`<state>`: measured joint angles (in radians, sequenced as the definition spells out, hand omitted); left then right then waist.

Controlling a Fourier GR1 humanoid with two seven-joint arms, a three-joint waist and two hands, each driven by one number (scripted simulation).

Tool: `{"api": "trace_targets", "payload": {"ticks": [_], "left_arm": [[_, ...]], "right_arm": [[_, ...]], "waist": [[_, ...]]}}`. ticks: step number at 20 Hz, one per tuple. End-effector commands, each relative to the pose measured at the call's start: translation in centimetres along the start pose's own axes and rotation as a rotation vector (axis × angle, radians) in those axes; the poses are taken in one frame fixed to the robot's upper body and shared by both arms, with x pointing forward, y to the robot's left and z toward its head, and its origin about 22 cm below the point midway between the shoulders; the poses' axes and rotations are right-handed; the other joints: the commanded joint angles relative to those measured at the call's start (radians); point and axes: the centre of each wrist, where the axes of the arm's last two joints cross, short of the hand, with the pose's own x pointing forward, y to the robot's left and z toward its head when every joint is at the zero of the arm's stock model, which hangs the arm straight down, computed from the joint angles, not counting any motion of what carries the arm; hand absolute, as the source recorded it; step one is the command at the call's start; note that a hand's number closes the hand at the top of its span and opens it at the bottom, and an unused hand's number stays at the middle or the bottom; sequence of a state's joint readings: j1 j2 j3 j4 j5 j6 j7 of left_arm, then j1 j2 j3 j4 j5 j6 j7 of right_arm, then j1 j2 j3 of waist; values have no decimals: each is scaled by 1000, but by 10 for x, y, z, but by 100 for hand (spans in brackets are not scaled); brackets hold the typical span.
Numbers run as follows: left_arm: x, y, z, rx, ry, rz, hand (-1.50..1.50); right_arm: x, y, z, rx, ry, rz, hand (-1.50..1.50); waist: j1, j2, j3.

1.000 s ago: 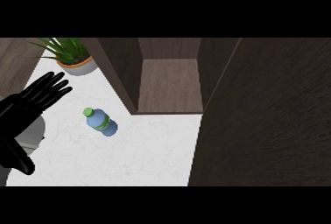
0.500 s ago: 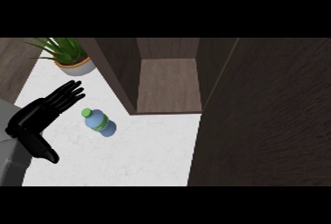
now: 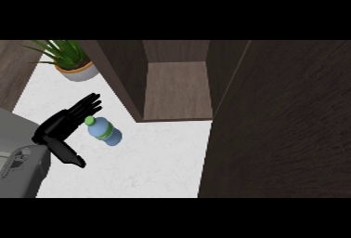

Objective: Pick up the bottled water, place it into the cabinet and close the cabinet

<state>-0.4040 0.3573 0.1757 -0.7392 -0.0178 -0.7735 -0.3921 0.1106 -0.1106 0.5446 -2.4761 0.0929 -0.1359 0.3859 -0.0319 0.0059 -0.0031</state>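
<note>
**Head view: open hand beside the water bottle, cabinet standing open**

Seen from above, the robot's left hand sits at the left of the white counter, its black fingers straight and close together, pointing up and to the right, the thumb angled down and away. It grips nothing. The bottled water, pale blue with a green cap and a green label band, rests on the counter just beside those fingers; whether the fingertips touch the cap cannot be told. Behind the bottle the cabinet shows its brown interior, and its dark door is swung wide, filling the right side of the view. A potted plant stands at the counter's far left corner. No right hand appears.
</note>
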Motion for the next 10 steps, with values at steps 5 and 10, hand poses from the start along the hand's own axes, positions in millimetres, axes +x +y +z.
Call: {"api": "trace_targets", "payload": {"ticks": [5, 10], "left_arm": [[-40, -12, -2, -27, -48, 40, -150], [-42, -16, -16, -17, -68, 74, -150]], "right_arm": [[9, 2, 9, -35, -24, 71, -150], [14, -6, 9, -37, -67, 79, -150]], "waist": [[-6, 1, -1], [-16, 5, -1]]}}
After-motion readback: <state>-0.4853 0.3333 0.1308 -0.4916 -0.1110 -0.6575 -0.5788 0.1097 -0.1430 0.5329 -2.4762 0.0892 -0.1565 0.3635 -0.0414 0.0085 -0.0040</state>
